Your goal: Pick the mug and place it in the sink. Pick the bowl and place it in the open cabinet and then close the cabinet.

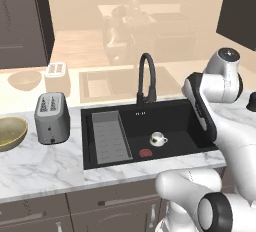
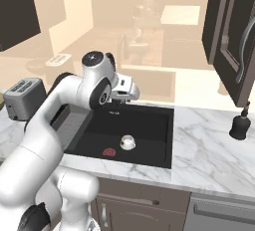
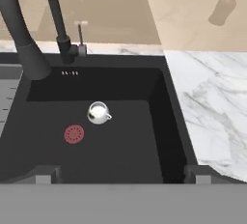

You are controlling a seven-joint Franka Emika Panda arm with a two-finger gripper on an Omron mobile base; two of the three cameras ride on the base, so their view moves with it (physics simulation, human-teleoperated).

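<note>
Gripper: here it hangs (image 3: 123,178) over the sink, jaws spread wide apart, nothing between the two dark fingertips (image 3: 47,175).
Mug: straight ahead of and below the gripper, the small white mug (image 3: 98,113) sits upright on the basin floor, handle (image 3: 109,117) pointing away from the drain; clear of the fingers, untouched.
Drain: the red drain (image 3: 74,134) lies just beside the mug on the same black floor.
Sink: the black basin (image 1: 182,118) sits directly under the gripper, set into the white marble surface (image 1: 45,168).
Tray: the grey ribbed tray (image 1: 109,136) rests along the basin's far side from the gripper.
Faucet: the black gooseneck faucet (image 1: 146,76) rises at the back rim, beyond the mug.
Toaster: the grey toaster (image 1: 51,117) stands on the surface past the tray.
Bowl: the olive-tan bowl (image 1: 10,133) rests on the surface beyond the toaster, well apart from the gripper.
Cabinet: the dark brown wall cabinet (image 2: 233,36) hangs high on the other side, door (image 2: 238,51) swung out, curved silver handle showing.
Dispenser: a black soap bottle (image 2: 240,123) stands on the marble below that door.
</note>
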